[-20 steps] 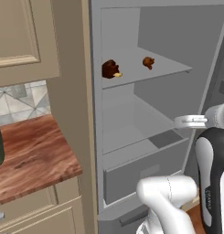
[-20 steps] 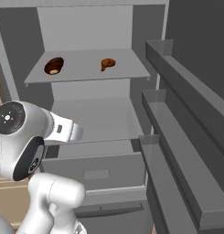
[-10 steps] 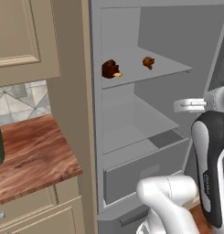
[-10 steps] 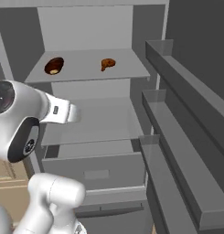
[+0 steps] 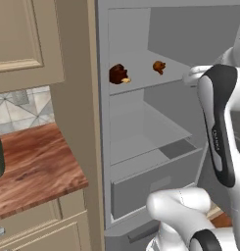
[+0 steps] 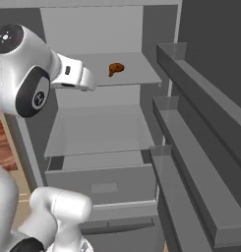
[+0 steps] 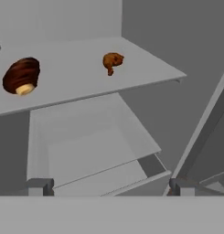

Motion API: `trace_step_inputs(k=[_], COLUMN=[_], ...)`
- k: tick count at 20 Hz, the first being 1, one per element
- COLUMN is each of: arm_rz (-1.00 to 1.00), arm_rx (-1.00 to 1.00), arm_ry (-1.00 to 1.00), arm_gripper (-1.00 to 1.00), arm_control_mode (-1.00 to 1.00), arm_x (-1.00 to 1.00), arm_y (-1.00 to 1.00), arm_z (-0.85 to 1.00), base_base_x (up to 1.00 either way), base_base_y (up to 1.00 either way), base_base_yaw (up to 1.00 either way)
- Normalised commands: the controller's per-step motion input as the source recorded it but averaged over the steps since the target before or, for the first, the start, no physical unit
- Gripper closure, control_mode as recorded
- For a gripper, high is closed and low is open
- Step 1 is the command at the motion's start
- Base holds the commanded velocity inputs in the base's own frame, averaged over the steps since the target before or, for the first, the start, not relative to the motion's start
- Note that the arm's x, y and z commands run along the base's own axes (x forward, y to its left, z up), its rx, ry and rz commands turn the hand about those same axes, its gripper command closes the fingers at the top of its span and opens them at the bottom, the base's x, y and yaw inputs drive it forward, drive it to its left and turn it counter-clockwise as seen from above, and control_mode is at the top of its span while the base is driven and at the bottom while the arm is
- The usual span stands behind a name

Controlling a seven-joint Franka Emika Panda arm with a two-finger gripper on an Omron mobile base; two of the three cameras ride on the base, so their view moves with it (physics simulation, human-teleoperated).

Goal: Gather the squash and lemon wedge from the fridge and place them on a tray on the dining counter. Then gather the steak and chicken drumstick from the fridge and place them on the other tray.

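Grey fridge [image 5: 141,122] is open, steak [image 7: 22,76] and drumstick [image 7: 113,62] well apart on the upper shelf [image 7: 81,77]; hand [image 7: 111,186] spread wide, holding nothing.

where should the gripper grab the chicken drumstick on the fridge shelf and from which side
Probably across the rounded meaty end of the chicken drumstick, coming in from the open front of the fridge. It lies flat on the upper shelf, well apart from the steak, so open jaws have room on both sides.

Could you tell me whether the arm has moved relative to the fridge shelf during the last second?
Yes. In the right base view the arm has risen from below the upper shelf to its level.
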Motion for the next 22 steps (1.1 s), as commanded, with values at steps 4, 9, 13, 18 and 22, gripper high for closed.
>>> trace_step_inputs(k=[4, 9, 13, 18, 22], arm_rz=[0.00, 0.00, 0.00, 0.00, 0.00], arm_rx=[0.00, -0.02, -0.02, -0.05, -0.03], arm_ry=[0.02, -0.01, -0.01, 0.00, 0.00], arm_gripper=[-1.00, -1.00, -1.00, -1.00, -1.00], arm_control_mode=[-1.00, -1.00, -1.00, -1.00, -1.00], arm_x=[0.58, 0.57, 0.68, 0.74, 0.76], arm_y=[0.07, 0.01, 0.00, 0.01, 0.00], arm_z=[-0.01, -0.29, -0.32, -0.27, -0.03], base_base_x=[0.00, 0.00, 0.00, 0.00, 0.00], base_base_y=[0.00, 0.00, 0.00, 0.00, 0.00], base_base_yaw=[0.00, 0.00, 0.00, 0.00, 0.00])
